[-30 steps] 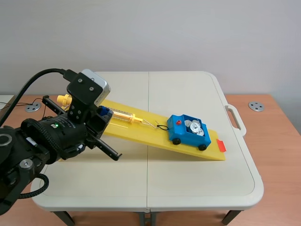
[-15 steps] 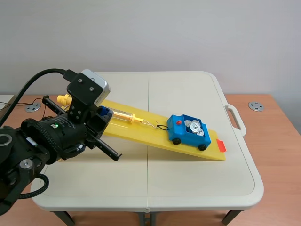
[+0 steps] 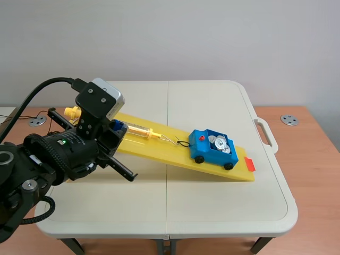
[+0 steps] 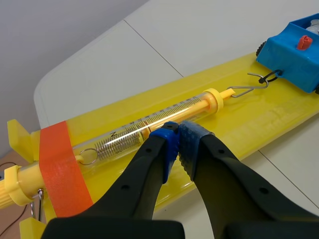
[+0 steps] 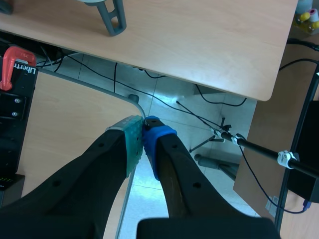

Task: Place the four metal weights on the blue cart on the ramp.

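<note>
The metal weights (image 3: 219, 143) lie in the blue cart (image 3: 204, 152), tethered by the spring scale (image 4: 149, 123) on the yellow ramp (image 3: 159, 149) - likely against rolling. The left claw (image 4: 177, 131) and right claw (image 5: 144, 125) are pressed together, empty.

Plain pale wall (image 3: 212, 37) is running behind, evenly lit. White folding table (image 3: 228, 207) is standing with wooden desktops (image 3: 313, 159) showing at both sides. In the right wrist view, pale tiled floor (image 5: 167, 97) is showing between wooden desks (image 5: 199, 35), with black cables (image 5: 199, 117) trailing across.
</note>
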Tool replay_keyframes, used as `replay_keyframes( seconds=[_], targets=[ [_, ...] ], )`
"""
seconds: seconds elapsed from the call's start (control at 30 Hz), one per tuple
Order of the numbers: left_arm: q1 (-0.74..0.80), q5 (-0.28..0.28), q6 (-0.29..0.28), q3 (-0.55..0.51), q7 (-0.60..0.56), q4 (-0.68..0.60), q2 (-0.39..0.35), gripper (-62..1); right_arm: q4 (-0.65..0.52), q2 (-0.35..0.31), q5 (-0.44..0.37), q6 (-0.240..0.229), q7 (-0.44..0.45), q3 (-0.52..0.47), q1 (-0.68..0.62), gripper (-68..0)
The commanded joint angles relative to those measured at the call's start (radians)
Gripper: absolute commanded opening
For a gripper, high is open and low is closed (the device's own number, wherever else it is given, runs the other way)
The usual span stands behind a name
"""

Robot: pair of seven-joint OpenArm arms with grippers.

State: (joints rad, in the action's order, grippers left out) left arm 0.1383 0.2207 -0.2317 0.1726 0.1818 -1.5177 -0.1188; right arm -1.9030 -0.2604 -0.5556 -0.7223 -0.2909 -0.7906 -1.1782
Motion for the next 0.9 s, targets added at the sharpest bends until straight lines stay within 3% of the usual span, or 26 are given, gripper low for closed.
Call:
replay_keyframes(
  seconds=[0.0, 0.57, 0.87],
  targets=[
    [-0.041, -0.014, 0.065, -0.003, -0.156, -0.085, 0.024, -58.2, -0.07, -0.011, -0.089, -0.023, 0.064, -0.036, -0.027, -65.6],
    [-0.039, -0.031, 0.065, -0.003, -0.155, -0.088, 0.022, -58.2, -0.07, -0.011, -0.09, -0.023, 0.067, -0.036, -0.021, -65.6],
    [0.07, -0.105, 0.065, -0.006, -0.107, -0.269, -0.028, -57.8, -0.07, -0.048, -0.111, -0.023, 0.087, -0.036, 0.02, -65.6]
  ],
)
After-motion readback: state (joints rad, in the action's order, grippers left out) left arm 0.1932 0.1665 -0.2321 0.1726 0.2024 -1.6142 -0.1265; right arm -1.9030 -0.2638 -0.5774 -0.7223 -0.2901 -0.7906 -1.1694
